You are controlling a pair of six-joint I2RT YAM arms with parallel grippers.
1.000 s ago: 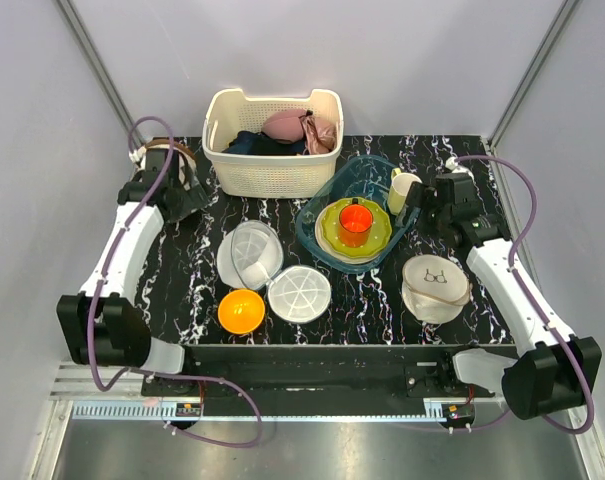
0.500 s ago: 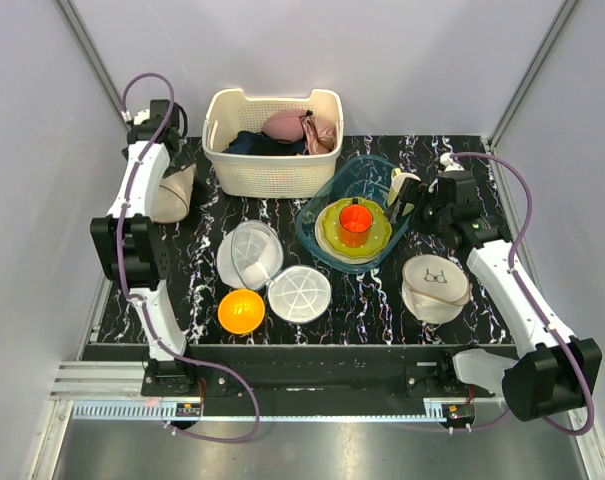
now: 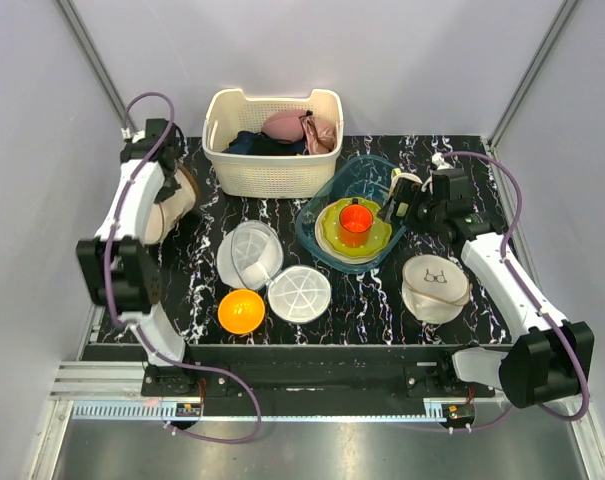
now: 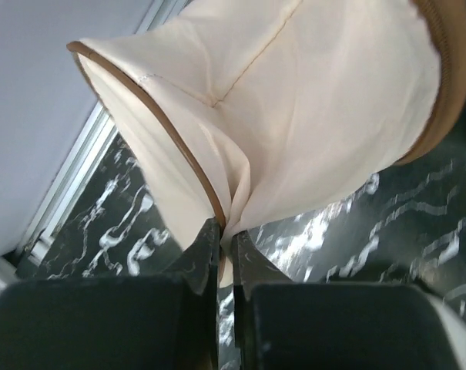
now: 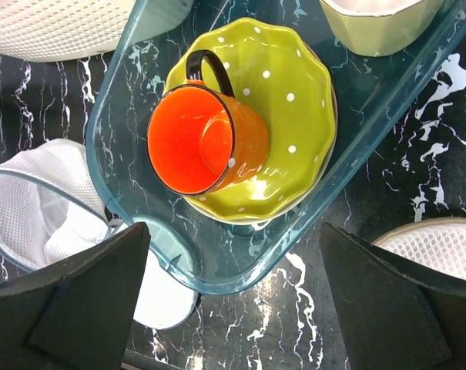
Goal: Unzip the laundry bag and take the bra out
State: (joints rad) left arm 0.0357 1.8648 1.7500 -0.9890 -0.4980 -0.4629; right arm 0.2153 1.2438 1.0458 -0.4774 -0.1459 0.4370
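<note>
The left gripper (image 4: 225, 231) pinches a fold of the laundry bag (image 4: 294, 116) at the table's (image 3: 372, 300) far left, near the white basket (image 3: 272, 170). The right gripper (image 5: 233, 231) gapes empty above the orange mug (image 5: 198, 139) in the blue tray (image 5: 103, 116).

Bright, even light; the near fingers (image 4: 102, 324) look blurred.

I see the laundry bag (image 3: 174, 203) at the far left, toward the back: cream-beige fabric, brown zipper band (image 4: 450, 73), crumpled and tilted, one fold pinched. I can't tell whether it's unzipped.
</note>
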